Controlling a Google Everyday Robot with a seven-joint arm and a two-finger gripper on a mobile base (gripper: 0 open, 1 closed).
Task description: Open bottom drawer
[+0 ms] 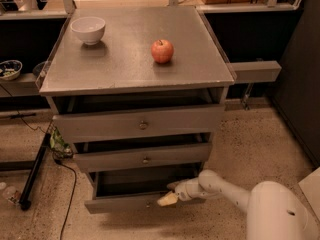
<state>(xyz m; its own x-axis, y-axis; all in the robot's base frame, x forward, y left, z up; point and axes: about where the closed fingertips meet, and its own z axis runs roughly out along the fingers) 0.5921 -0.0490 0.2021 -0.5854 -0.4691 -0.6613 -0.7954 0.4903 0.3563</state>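
The grey cabinet (135, 71) has three drawers. The bottom drawer (125, 203) is the lowest and slimmest front. It stands pulled out, with a dark gap above its front and a small knob near its middle. My gripper (170, 194) reaches in from the lower right on a white arm (225, 189). It sits at the top edge of the bottom drawer's front, right of centre. The top drawer (140, 125) and the middle drawer (144, 159) also stand slightly out.
A white bowl (88, 29) and a red apple (162, 51) stand on the cabinet top. A black pole (35, 171) and a cable lie on the floor at the left. A shelf with a small bowl (9, 69) is at the far left. A grey ledge (255, 71) juts out at the right.
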